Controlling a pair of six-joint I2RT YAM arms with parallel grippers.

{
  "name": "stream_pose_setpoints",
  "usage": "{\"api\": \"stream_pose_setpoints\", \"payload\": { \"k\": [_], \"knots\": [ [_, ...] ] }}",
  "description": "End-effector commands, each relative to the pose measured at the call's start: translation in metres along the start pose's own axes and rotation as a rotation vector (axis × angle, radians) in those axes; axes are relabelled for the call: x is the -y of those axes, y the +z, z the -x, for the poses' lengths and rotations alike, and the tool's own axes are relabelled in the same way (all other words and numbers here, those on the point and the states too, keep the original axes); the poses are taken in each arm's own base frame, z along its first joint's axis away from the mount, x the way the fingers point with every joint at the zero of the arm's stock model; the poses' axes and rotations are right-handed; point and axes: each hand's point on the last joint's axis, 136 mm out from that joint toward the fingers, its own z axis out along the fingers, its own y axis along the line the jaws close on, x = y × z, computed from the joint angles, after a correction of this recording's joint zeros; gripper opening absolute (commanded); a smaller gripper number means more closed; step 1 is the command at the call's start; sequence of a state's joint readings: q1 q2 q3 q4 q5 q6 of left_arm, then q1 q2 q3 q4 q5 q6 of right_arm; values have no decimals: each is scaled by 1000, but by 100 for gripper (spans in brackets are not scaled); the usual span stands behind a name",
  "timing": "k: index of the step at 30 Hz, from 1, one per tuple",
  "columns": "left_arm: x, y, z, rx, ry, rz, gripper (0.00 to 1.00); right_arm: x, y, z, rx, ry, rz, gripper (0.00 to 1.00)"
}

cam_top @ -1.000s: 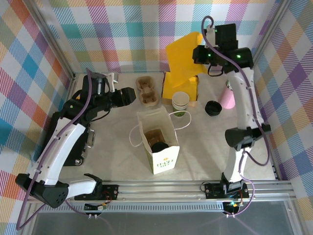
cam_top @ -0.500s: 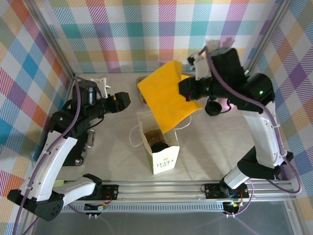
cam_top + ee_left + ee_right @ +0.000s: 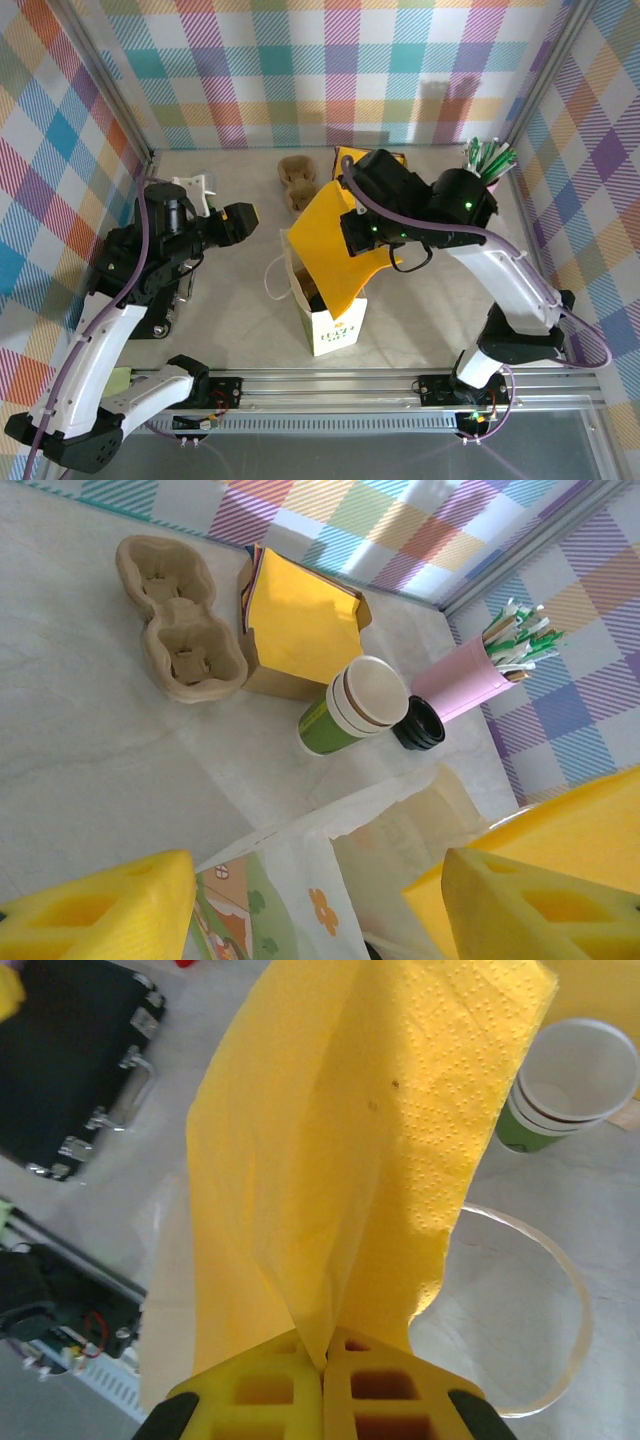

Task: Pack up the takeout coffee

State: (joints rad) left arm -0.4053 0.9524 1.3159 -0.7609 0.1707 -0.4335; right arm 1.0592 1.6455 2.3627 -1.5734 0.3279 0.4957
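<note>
**Top view.** Left arm (image 3: 110, 310) rises from its base at the near left and bends over, with the forearm running right. The left pincer (image 3: 238, 220) points toward the paper bag (image 3: 338, 325) but stops short of it, above the table (image 3: 230, 340). Right arm (image 3: 510, 280) climbs from the near-right base, with its elbow out at the right, well in front of the pink cup of sticks (image 3: 487, 160). Its forearm doubles back left, so the wrist sits over the bag. A yellow napkin (image 3: 335, 245) hangs from that wrist and is draped across most of the bag mouth. Takeout coffee: a dark patch shows in the opening beside the napkin's left edge. I cannot tell whether that is its lid. Cardboard carrier (image 3: 297, 182) lies on the table behind the bag.

**Left wrist view.** The left pincer's fingers (image 3: 100, 910) stand wide apart with nothing gripped; the bag rim lies beyond them. Farther off are the carrier, a napkin box (image 3: 300, 630) and a stack of lidless cups (image 3: 355, 705). A loose black lid (image 3: 418, 725) lies just beside the pink cup.

**Right wrist view.** Right pincer (image 3: 322, 1360) is pressed closed on one edge of the napkin, which fans out away from the fingers. Past it are the cup stack, the bag's handle loop (image 3: 560, 1290) and a black case (image 3: 80, 1060).
</note>
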Motion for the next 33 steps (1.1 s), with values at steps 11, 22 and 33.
{"api": "stream_pose_setpoints", "payload": {
  "k": [11,22,33],
  "knots": [
    [1,-3,-4,-8,-7,-2,66,-6,49,-5,-45,-79,-115,0],
    [-3,2,-8,-23,-5,9,66,-30,105,-33,-183,-75,-58,0],
    [1,7,-10,-35,-19,-18,66,-50,145,-59,-252,-5,67,5]
  ]
}}
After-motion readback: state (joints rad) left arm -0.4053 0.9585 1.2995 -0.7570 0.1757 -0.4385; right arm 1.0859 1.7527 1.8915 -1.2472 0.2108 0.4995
